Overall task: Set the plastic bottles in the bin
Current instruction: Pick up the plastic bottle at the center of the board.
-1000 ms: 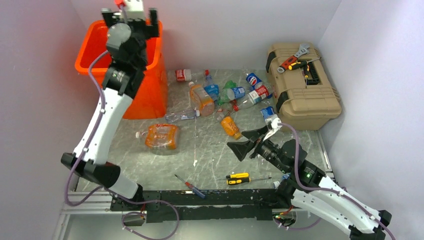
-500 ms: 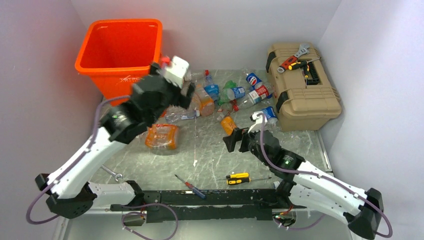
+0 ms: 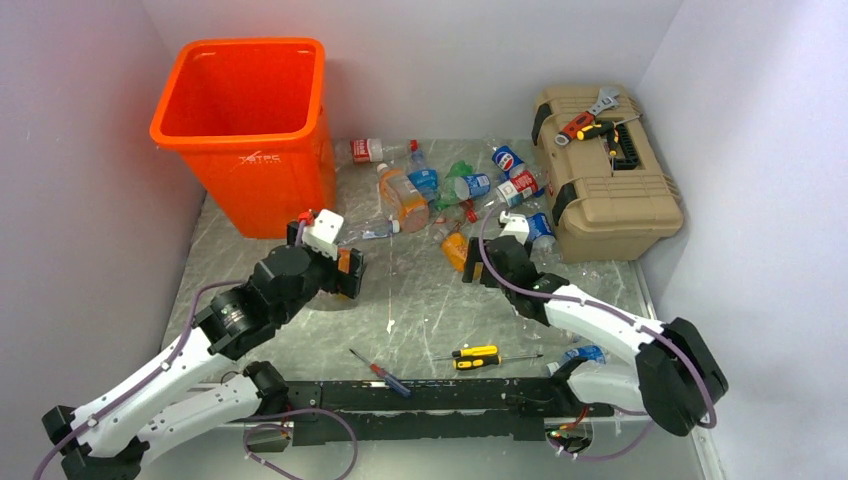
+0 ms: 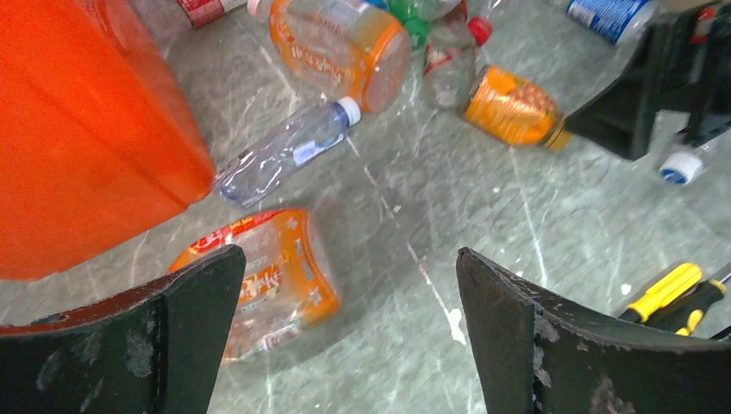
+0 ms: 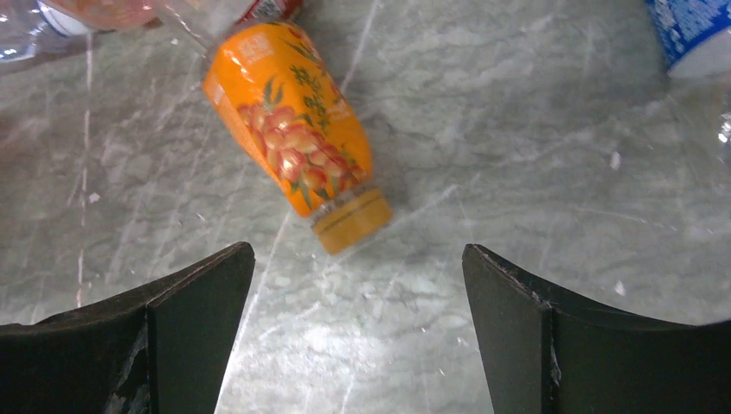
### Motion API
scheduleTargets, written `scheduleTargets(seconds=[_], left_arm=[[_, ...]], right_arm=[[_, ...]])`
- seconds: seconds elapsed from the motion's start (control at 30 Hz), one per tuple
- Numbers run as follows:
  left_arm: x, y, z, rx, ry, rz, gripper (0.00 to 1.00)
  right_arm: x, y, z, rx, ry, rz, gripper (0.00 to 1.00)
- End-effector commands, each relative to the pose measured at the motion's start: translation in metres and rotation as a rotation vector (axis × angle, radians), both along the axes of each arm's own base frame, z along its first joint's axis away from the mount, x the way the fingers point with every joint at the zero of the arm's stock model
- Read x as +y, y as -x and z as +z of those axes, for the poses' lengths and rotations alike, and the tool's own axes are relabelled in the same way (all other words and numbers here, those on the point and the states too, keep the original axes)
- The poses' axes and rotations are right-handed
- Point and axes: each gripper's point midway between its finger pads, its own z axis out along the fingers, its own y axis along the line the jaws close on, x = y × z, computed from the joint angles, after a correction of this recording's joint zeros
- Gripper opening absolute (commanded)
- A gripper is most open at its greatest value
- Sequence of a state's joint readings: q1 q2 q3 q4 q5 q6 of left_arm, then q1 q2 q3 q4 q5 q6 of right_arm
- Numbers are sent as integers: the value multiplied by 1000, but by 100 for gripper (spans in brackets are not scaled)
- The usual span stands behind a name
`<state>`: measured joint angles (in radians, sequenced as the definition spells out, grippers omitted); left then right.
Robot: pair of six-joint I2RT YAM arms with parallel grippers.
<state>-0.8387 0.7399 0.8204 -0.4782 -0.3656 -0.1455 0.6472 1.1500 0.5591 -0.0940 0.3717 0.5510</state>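
The bin (image 3: 270, 185) stands in the far left corner of the table (image 3: 420, 310), with the plastic bottles (image 3: 403, 197) scattered toward the far edge. The left claw (image 4: 349, 293), spread, hovers over a crushed orange-labelled bottle (image 4: 267, 285), probably light and springy; pinch across its flattened body. The right claw (image 5: 358, 285), spread, hangs over a small orange bottle (image 5: 289, 129), likely stiffer and slick; grip mid-label.

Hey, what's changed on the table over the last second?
The left fingers swung down from above the bin to hover over the flattened orange-label bottle. The right fingers reached forward to the small orange bottle. Both are open and hold nothing. The other bottles, bin and toolbox stayed put.
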Motion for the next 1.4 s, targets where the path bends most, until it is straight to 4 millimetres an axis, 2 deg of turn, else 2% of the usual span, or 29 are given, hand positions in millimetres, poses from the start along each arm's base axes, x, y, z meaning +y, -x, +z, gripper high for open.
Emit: scheduleTargets(seconds=[0.0,0.2,0.4,0.6,0.77,0.83,0.93,1.0,1.13,1.23,1.37], left_arm=[[-16,-5,26,-40,138,-6,97],[-17,2,23,-3,135,-27,97],[-16,5,26,-8,155,-32,96],[-15,6,28,-11,174,-24,95],[-14,7,30,-11,180,-21,94],[-15,8,31,-15,187,-28,95],[-18,10,32,-24,200,-50,95],[-25,12,36,-41,216,-95,97],[-45,24,41,-72,234,-249,99],[-61,44,48,-113,238,-428,99],[-82,78,57,-152,275,-674,100]], right_arm=[[31,-31,27,-132,-83,76,95],[42,-52,13,-125,-2,121,96],[45,-65,-20,-18,100,143,93],[51,-62,-46,41,116,188,81],[53,-52,-49,54,102,206,59],[57,-45,-34,25,91,228,51],[71,-23,-6,-32,103,310,44],[90,3,18,-86,104,425,43],[130,70,63,-148,18,731,43],[141,112,97,-180,-96,885,43],[138,148,125,-175,-206,1015,45]])
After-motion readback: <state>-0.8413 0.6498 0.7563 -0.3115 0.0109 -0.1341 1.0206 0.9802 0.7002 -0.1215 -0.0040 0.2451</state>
